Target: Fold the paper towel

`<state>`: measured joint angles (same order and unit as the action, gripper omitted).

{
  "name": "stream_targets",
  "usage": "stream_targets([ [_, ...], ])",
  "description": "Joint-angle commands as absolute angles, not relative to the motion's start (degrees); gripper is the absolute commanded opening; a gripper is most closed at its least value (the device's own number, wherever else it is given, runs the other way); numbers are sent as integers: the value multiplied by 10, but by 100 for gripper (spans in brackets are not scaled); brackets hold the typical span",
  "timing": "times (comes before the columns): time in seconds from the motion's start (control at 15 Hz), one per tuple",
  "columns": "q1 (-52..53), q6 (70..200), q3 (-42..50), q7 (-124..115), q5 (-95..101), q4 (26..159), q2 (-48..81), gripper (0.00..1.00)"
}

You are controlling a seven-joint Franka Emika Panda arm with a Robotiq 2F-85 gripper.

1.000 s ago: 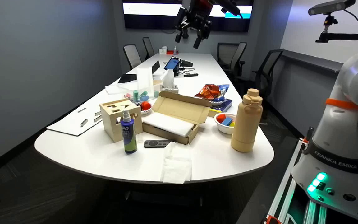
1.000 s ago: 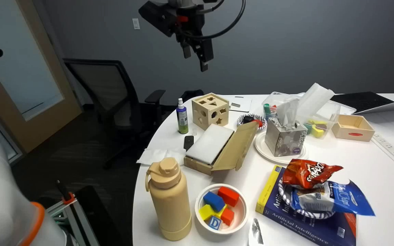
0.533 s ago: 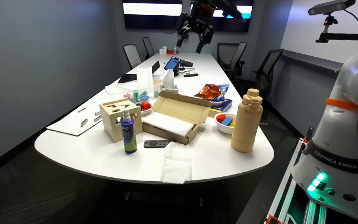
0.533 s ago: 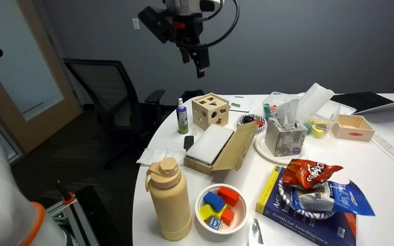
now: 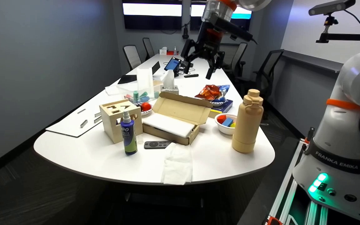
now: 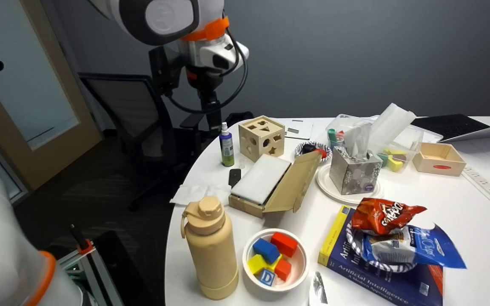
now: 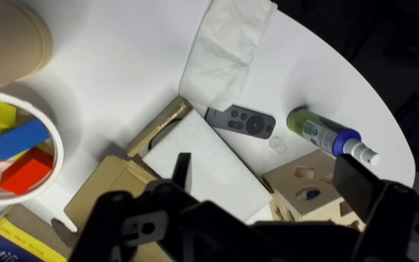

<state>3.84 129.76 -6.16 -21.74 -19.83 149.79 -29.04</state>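
The claw point(image 5: 198, 72) hangs in the air over the worktop point(image 5: 102, 165), pointing down, its two fingers point(image 7: 353, 182) spread wide; it is well apart from the paper towel point(image 5: 177, 165). White, creased and longer than it is broad, the paper towel lies at the rounded end of the worktop, one short side at the edge, the opposite end lapping over the tip of a grey remote point(image 7: 247, 123). Just beyond that end sits an open cardboard box point(image 5: 183, 109), lid raised, with a white slab point(image 6: 262, 178) resting in it; whether box and paper towel touch is hard to tell. In the wrist view the fingers show against the slab and a wooden cube point(image 6: 259, 139) with shaped holes. A purple and green spray bottle point(image 5: 129, 134) stands upright just beside the cube. Across the worktop, a tan flask point(image 6: 211, 255) stands upright next to a white bowl point(image 6: 299, 265) of red, blue and yellow blocks point(image 6: 266, 250). Farther along, a striped basket point(image 6: 393, 267) holding a red snack bag point(image 6: 385, 216) and a blue snack bag point(image 6: 434, 250) rests on a thick book point(image 6: 404, 284), near a tissue box point(image 6: 353, 174) standing on a white plate point(image 6: 325, 185).
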Motion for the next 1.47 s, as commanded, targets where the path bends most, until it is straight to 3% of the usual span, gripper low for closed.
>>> stream_targets([
  [0.0, 59, 1368, -100, -270, -241, 1568, -304, 100],
  [0.47, 86, 1517, -143, -340, -267, 1586, -185, 100],
  [0.93, 130, 1524, -139, -344, -323, 1586, -80, 100],
  [1.4, 163, 1536, -147, -252, -505, 1574, -7, 100],
])
